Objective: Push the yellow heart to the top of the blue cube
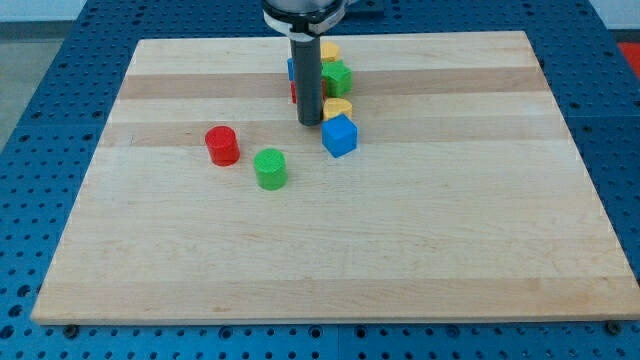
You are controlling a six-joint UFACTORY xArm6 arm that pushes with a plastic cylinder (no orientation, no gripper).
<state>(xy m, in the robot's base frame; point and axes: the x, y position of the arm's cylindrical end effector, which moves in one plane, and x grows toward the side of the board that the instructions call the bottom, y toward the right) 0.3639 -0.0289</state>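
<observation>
Yellow heart (338, 106), blue cube (340, 135), red cylinder (222, 145), green cylinder (270, 168), pale striped wooden board (450, 220)

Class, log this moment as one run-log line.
my tip left of yellow heart | heart touching blue cube top | red cylinder, green cylinder apart

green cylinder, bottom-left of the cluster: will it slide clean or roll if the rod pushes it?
Green cylinder stands on its flat end, so it will probably slide, not roll. It looks squat, so tipping seems unlikely. An off-centre push may spin it off my tip.
</observation>
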